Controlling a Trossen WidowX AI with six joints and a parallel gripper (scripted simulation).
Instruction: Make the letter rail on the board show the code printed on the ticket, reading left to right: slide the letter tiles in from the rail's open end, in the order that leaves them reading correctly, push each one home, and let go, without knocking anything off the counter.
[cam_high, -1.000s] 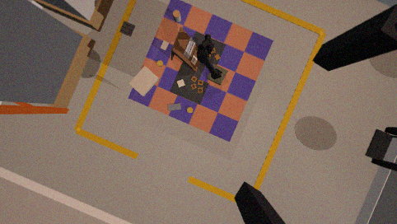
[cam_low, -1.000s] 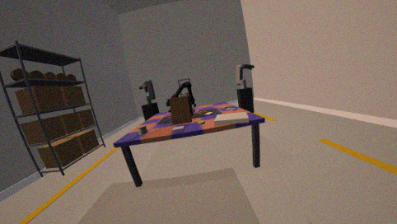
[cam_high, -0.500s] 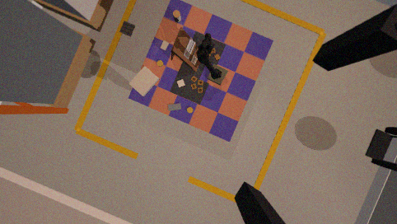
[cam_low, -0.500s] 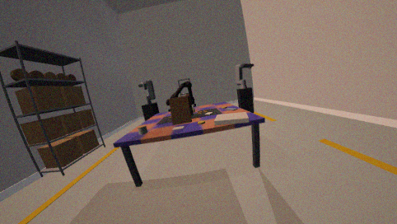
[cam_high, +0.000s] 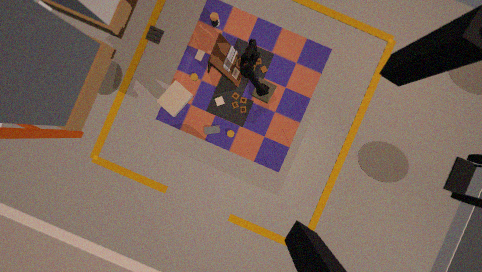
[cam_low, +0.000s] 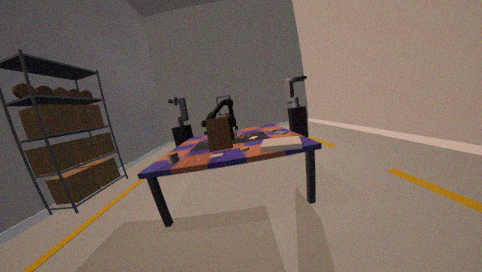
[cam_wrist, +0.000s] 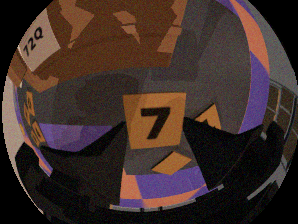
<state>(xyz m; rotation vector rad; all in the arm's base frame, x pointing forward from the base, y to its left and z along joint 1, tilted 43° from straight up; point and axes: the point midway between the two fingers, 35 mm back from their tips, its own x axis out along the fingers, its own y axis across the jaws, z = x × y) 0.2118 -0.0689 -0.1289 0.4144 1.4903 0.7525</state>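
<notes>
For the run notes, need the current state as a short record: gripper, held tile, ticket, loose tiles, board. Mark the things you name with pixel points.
gripper: shut on the 7 tile (cam_wrist: 154, 121)
held tile: upright, 7 facing the wrist camera
ticket (cam_wrist: 39, 41): reads 72Q
loose tiles: one flat just beyond the held tile, one partly hidden beside it, a group of four on the dark mat (cam_high: 231, 116)
board (cam_high: 225, 68) (cam_low: 220, 134): standing on the checkered table top; rail contents: cannot tell

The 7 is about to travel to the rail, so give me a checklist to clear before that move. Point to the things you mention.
1. Gripper (cam_wrist: 154, 123) shut on the 7 tile (cam_wrist: 155, 127): ok.
2. Tile's number facing the wrist camera, readable: ok.
3. Ticket (cam_wrist: 39, 42) legible, reading 72Q: ok.
4. Held tile is on the ticket's code: ok.
5. Rail's open end identified: cannot tell.
6. Tile already in the rail: not ok.
</notes>
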